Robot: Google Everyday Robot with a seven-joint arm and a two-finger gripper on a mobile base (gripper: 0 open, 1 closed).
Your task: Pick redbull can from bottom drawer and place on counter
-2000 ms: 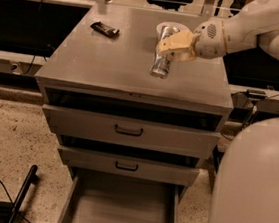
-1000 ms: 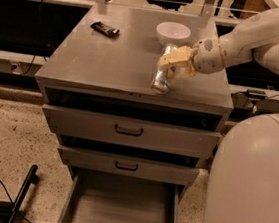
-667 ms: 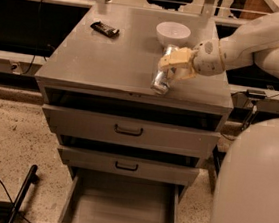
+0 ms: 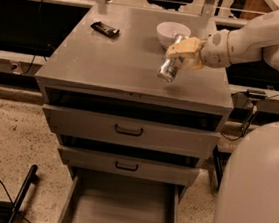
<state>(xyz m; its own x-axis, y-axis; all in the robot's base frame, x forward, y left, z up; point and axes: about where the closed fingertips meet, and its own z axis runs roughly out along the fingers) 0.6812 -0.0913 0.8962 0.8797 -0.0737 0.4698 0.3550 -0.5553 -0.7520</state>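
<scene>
My gripper (image 4: 180,53) is over the right part of the counter (image 4: 120,61) and is opening around the redbull can (image 4: 168,67). The shiny silver can hangs tilted, its lower end pointing down and left, just above the counter surface. The white arm reaches in from the upper right. The bottom drawer (image 4: 121,207) stands pulled out below, and its grey tray holds nothing.
A white bowl (image 4: 172,33) stands on the counter just behind the gripper. A dark wrapped snack bar (image 4: 105,28) lies at the counter's back left. The two upper drawers (image 4: 129,130) with dark handles are nearly shut. My white base (image 4: 255,197) fills the lower right.
The gripper with the can has moved from in front of the bowl forward and down toward the counter, and is still moving slowly.
</scene>
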